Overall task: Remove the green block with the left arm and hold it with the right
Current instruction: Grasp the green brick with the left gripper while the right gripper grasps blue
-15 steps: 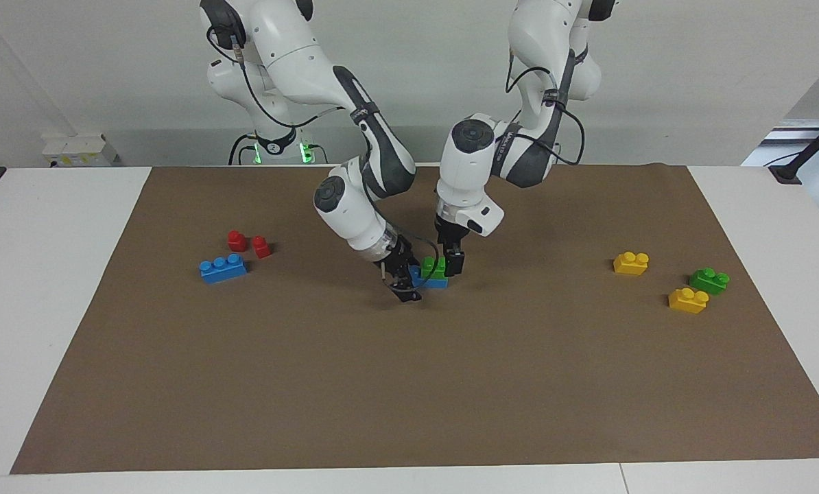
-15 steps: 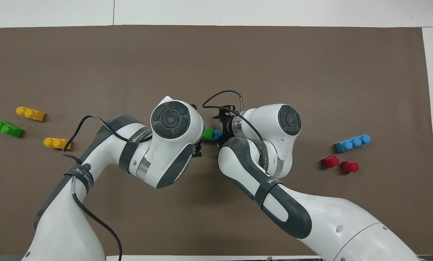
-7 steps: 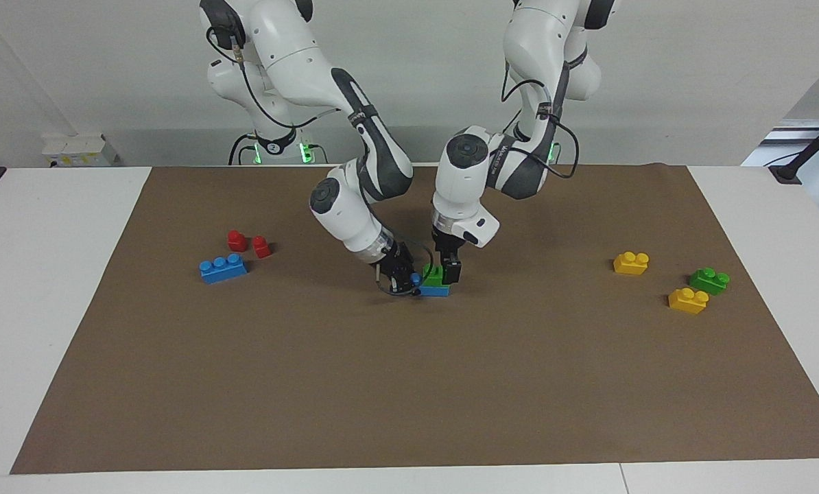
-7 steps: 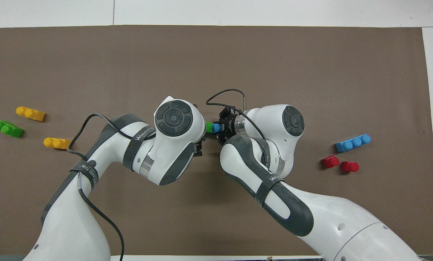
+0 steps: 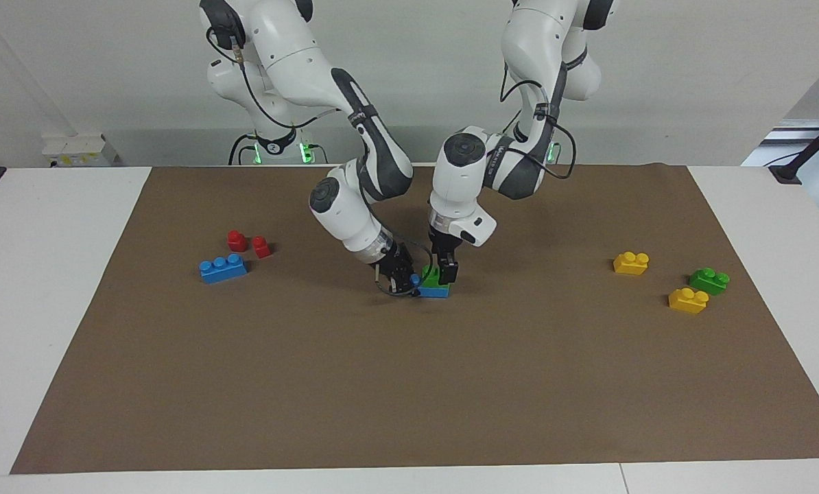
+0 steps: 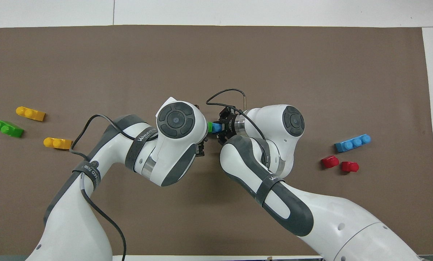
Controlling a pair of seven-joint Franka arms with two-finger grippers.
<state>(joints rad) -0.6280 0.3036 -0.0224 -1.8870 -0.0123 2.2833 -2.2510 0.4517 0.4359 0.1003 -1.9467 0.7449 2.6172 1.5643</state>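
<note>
The green block [image 5: 431,276] sits on top of a blue brick [image 5: 437,291] in the middle of the brown mat. My right gripper [image 5: 401,279] is low at that blue brick's end toward the right arm and is shut on it. My left gripper [image 5: 444,272] reaches straight down onto the green block from above and covers its end toward the left arm. In the overhead view only a sliver of the green block [image 6: 209,127] and of the blue brick [image 6: 216,127] shows between the two wrists; the left gripper is hidden under its own wrist there.
Toward the right arm's end lie a second blue brick [image 5: 223,268] and two small red pieces [image 5: 236,240]. Toward the left arm's end lie two yellow bricks [image 5: 631,263] [image 5: 688,300] and a darker green brick [image 5: 709,280]. The brown mat [image 5: 409,398] covers the table.
My right gripper moved in and shut on the blue brick's end. My left gripper came down onto the green block and shifted slightly toward the right arm.
</note>
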